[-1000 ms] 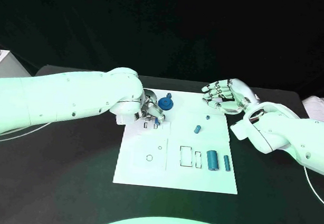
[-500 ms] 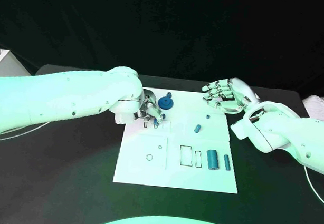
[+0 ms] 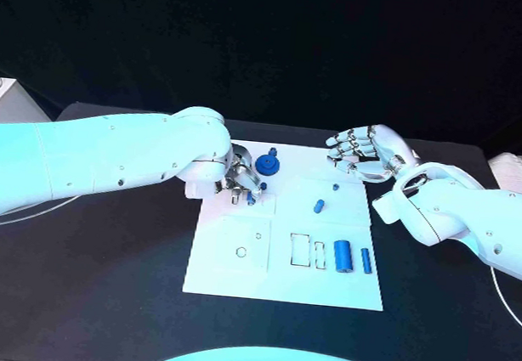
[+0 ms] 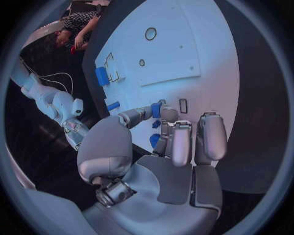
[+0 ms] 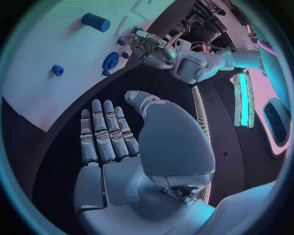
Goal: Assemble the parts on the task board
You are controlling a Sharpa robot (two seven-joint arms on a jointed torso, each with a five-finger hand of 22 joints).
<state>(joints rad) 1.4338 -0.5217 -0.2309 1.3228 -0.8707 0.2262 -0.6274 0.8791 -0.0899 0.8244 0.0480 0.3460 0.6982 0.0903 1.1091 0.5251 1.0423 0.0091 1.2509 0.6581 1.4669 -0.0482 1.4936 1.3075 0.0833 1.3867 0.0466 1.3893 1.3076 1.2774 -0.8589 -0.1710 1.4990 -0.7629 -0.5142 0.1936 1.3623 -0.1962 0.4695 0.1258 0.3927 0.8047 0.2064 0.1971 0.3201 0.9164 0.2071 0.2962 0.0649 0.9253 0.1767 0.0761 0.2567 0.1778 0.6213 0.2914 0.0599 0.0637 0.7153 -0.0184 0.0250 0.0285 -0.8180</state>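
A: Surface?
B: Black table [image 3: 107,252], dark backdrop behind. White task board [image 3: 234,280] lies flat in the middle, w/ printed outlines and small cut-outs on it.

A: Parts?
B: All blue. Fat cylinder [image 3: 342,255] and a thin rod [image 3: 365,259] lie side by side nr the board's right edge, next to the rectangular slots. Small peg [image 3: 317,207] lies tilted mid-board, a tiny bit [image 3: 335,187] just beyond it. Round knob piece [image 3: 268,163] stands at the far edge, nr the left hand.

A: Left hand?
B: Left hand [image 3: 241,180] is over the board's far left corner, fingers curled down. Wrist view: small blue part [image 4: 158,108] pinched between thumb and a fingertip, right above the board. Another blue bit [image 4: 155,141] sits under the fingers; can't tell if it's touching them.

A: Right hand?
B: Right hand [image 3: 364,154] hovers off the board's far right corner, palm turned sideways and down, fingers together and slightly curled, holding nothing.
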